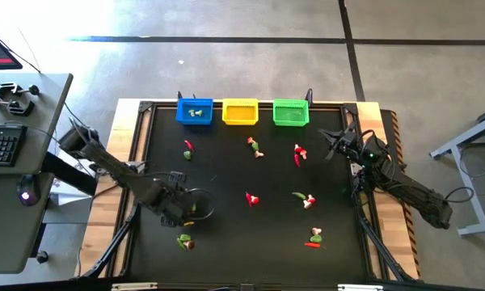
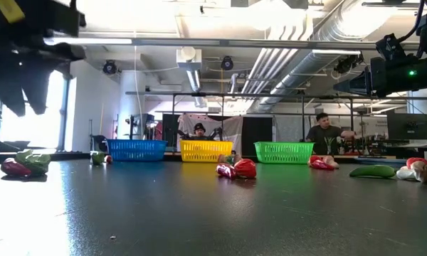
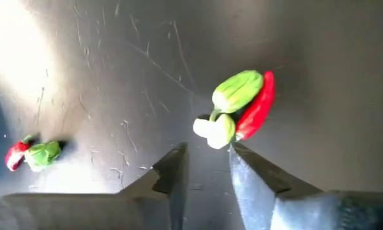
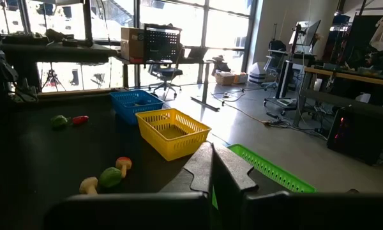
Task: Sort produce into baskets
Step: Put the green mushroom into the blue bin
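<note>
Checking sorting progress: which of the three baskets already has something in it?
The blue basket, leftmost in the row: whitish pieces lie inside it. The yellow basket and green basket show only bare mesh.

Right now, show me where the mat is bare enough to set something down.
Bare: the strip between the baskets and the first produce row, and the near middle between the pile at the left gripper and the pieces at. Crowded: the middle band of produce, and the right gripper by the green basket.
</note>
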Motion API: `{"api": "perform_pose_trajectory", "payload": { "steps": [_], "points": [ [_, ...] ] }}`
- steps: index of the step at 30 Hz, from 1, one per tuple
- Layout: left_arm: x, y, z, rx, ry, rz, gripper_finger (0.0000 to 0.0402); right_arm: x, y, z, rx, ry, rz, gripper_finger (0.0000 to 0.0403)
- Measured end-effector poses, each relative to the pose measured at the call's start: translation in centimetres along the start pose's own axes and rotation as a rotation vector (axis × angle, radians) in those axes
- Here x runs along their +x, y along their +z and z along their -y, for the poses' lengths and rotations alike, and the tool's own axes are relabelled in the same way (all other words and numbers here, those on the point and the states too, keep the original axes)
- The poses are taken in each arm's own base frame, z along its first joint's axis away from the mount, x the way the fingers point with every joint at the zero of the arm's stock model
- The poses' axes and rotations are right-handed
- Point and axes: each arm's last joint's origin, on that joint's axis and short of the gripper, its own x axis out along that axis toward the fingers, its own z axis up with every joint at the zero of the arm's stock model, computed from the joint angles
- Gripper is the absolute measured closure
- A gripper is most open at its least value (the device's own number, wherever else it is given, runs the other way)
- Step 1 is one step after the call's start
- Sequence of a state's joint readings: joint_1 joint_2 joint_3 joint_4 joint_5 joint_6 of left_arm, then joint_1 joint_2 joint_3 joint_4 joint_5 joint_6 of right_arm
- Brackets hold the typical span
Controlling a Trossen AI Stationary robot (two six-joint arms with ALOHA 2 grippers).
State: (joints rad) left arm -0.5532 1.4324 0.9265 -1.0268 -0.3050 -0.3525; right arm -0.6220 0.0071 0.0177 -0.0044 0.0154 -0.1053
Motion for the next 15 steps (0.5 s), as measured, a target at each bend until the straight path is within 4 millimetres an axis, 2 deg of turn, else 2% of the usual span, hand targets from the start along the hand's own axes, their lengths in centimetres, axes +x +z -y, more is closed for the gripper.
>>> {"api": "perform_pose_trajectory", "payload": {
  "steps": [4, 9, 15],
  "points": [
    [1.5, -0.1, -0.2, 0.033, 0.004, -0.052, 0.0281, 0.0, 0.0, 0.0, 0.000, 0.000, 0.000, 0.0402],
    [2.8, -0.2, -0.6, 0.037, -0.047, -0.044, 0.0279, 0.0, 0.0, 0.0, 0.000, 0.000, 0.000, 0.0402],
    [3.4, 0.0, -1.0, 0.067, -0.079, -0.025, 0.0279, 0.0, 0.0, 0.0, 0.000, 0.000, 0.000, 0.0402]
  ]
}}
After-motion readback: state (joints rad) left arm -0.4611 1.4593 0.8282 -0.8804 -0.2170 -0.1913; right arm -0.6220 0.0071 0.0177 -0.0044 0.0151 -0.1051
